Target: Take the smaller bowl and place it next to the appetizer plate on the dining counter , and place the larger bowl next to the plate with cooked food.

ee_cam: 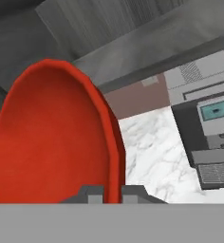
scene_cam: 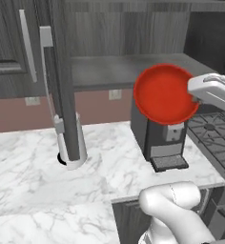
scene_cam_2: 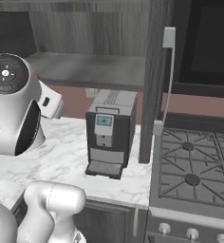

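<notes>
Hand view: glossy round smaller bowl [ee_cam: 52, 137], apparently claw-pinched [ee_cam: 112, 192].

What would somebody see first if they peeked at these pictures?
The shiny red bowl, held up on its side in the air in front of the coffee machine. The pincer is shut on its rim. After that, the white marble counter below and the stove to the right of the coffee machine.
</notes>
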### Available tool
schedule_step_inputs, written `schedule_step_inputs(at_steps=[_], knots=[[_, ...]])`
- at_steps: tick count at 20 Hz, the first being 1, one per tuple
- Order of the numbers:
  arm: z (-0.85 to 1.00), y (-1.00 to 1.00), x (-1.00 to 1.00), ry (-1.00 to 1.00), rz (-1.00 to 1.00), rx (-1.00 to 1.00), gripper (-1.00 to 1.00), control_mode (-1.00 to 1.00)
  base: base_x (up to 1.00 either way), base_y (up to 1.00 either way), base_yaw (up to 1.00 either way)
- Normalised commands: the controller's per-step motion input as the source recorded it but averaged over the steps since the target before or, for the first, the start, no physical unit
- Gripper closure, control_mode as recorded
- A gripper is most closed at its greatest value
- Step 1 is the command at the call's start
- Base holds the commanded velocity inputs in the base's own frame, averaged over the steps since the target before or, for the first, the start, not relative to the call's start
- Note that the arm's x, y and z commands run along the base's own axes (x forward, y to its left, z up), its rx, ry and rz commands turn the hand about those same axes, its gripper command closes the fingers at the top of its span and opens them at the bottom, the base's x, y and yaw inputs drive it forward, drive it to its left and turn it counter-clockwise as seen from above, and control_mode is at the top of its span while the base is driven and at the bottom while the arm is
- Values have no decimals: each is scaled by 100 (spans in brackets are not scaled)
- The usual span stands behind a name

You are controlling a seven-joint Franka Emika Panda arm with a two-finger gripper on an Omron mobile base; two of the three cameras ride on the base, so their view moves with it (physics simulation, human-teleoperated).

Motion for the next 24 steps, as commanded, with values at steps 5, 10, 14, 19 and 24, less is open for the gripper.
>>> schedule_step_inputs(at_steps=[5,10,14,19,24], knots=[[0,0,0,0,0,0,100,100,-86,4,0],[0,0,0,0,0,0,100,100,-100,-19,0],[0,0,0,0,0,0,100,100,-100,-54,0],[0,0,0,0,0,0,100,100,-100,-74,0],[0,0,0,0,0,0,100,100,-100,-11,0]])
